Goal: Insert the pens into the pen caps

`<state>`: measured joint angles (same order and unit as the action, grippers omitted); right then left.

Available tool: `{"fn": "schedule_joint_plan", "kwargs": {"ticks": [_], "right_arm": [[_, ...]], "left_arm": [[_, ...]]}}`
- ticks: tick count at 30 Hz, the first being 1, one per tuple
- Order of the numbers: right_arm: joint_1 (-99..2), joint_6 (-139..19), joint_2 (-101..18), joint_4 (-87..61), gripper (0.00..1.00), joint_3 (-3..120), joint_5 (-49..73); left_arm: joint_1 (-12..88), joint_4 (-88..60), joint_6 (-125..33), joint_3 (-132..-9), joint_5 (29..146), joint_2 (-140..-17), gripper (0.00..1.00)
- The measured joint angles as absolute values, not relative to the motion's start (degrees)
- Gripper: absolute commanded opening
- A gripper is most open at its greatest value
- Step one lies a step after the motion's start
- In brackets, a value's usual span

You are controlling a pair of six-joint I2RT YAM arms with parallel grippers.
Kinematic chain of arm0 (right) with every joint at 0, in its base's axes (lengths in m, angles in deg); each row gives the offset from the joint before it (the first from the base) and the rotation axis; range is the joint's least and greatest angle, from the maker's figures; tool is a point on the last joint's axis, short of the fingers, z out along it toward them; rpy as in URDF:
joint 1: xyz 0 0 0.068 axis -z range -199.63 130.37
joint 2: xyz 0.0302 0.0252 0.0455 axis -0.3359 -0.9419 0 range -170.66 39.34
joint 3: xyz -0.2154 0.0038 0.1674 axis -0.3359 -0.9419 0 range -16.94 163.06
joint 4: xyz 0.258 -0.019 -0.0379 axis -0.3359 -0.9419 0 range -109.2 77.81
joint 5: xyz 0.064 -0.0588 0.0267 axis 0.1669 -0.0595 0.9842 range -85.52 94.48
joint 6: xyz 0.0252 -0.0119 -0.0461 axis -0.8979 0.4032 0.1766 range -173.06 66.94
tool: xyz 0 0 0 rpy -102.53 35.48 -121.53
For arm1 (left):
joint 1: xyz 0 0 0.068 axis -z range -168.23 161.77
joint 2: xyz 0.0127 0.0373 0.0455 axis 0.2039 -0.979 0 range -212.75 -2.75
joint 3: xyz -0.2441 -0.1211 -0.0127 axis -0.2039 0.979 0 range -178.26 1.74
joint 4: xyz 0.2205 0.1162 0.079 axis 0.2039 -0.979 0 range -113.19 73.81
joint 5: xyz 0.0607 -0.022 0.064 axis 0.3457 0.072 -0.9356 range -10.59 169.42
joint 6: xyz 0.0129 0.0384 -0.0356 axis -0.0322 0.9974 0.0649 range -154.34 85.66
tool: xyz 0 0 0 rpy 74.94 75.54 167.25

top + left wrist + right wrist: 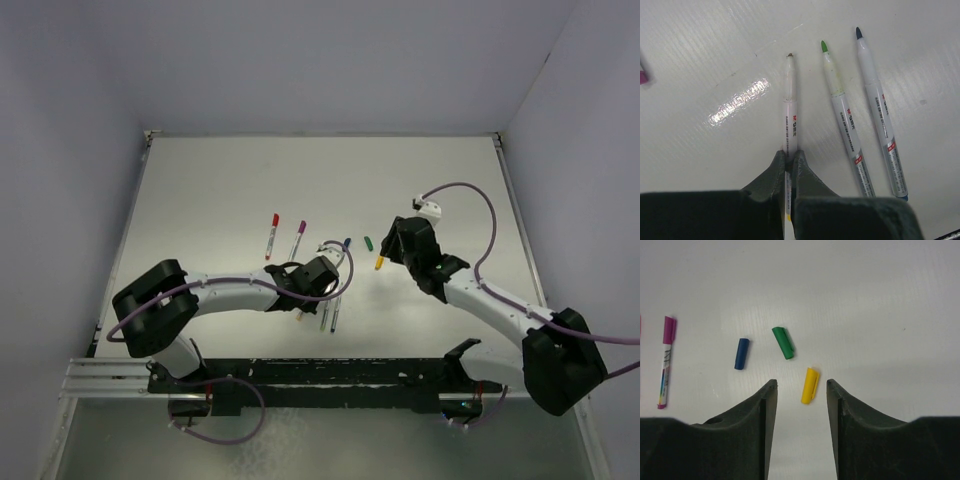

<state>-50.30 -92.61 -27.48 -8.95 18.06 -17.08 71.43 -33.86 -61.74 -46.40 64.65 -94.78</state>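
Left arm (230, 290) stretches low toward mid-table, left gripper (789, 164) clamped tight on a pen (790, 112). The green-tipped pen (840, 107) and blue-tipped pen (875, 100) lie just beside it. Right arm (480, 295) bends in over the caps, right gripper (801, 384) parted and holding nothing. The yellow cap (810, 385) lies on the table below its fingers, with the green cap (783, 342) and blue cap (741, 353) near.

2 white arms (238, 289) w/ black joints, thin purple cables (462, 184), dark grey wedge-shaped fingers (757, 435)
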Motion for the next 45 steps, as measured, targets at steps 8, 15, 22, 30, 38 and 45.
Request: {"fn": "schedule_joint_plan", "kwargs": {"ticks": [8, 15, 22, 30, 38, 45], "right_arm": [[-50.30, -92.06, -35.70, -11.05, 0.53, 20.53, -16.99], [-50.30, -91.25, -43.07, -13.01, 0.49, 24.12, -16.99], [-50.30, -90.97, -47.77, -14.00, 0.48, 25.60, -16.97], [-50.30, -90.88, -50.78, -14.61, 0.42, 26.89, -16.99], [-50.33, -90.64, -52.36, -14.94, 0.41, 28.44, -17.04], [-51.07, -90.88, -52.27, -15.40, 0.40, 28.49, -17.28]], "left_arm": [[71.43, -35.11, -61.69, -46.35, 65.66, -93.93, 0.00], [71.43, -38.25, -61.47, -46.03, 65.04, -89.91, 0.00], [71.43, -39.63, -61.15, -46.01, 62.38, -81.51, 0.00], [71.43, -39.85, -61.06, -45.61, 60.13, -75.90, 0.00], [71.43, -39.80, -60.73, -45.00, 59.49, -75.55, 0.00], [71.43, -39.78, -60.73, -44.48, 59.12, -75.33, 0.00]]}}
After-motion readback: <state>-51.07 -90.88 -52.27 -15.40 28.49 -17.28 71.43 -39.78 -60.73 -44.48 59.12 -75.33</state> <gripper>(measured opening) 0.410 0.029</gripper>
